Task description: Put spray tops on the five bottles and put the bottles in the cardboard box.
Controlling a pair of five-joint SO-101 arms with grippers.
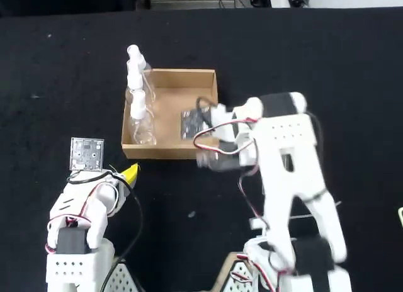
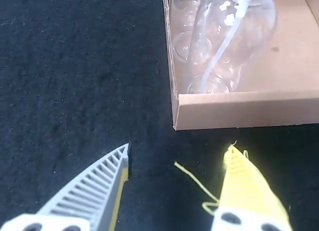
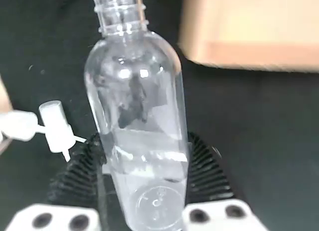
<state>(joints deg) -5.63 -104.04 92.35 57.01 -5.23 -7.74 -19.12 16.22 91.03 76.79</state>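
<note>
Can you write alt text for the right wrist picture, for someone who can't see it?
A clear bottle with no top, gripped in the robot's right hand. A white spray top is beside it, a cardboard box beyond.

The cardboard box (image 1: pixel 182 72) sits mid-tabletop (image 1: pixel 315 53). Two bottles (image 1: pixel 140 119) stand in its left part, one behind the other. Just near of the box's near wall, toward its right end, the right hand (image 3: pixel 144 161) holds a third bottle (image 3: pixel 134 101), with a loose spray top (image 3: pixel 52 126) close by. The left hand (image 1: pixel 129 174) is off the box's near-left corner.

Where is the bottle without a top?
The bottle is gripped in the right claw, just outside the near-right corner of the cardboard box in the high view.
</note>
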